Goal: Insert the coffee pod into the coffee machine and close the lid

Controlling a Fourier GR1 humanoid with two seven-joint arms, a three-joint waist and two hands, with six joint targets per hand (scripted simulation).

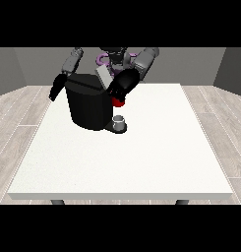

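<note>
- Bench [141, 167]: a large white surface; the robot stands behind its far edge.
- Coffee machine [87, 106]: a black body standing upright on the far left part of the bench. A light grey lid [105, 76] stands tilted up at its top, so the machine is not closed.
- Grey thing [120, 120]: a small cup-shaped item sitting on the machine's low dark base at the front right. It cannot be told for the coffee pod.
- Red thing at the machine [119, 102]: shows just above the grey thing, at the machine's right upper edge.
- Hand at the view's right [123, 84]: black, positioned against the machine's upper right side, directly above the red thing. Whether its fingers are released or clenched cannot be told.
- Hand at the view's left [57, 87]: black, hanging beside the machine's upper left corner, apart from the bench. Its finger state cannot be told.
</note>
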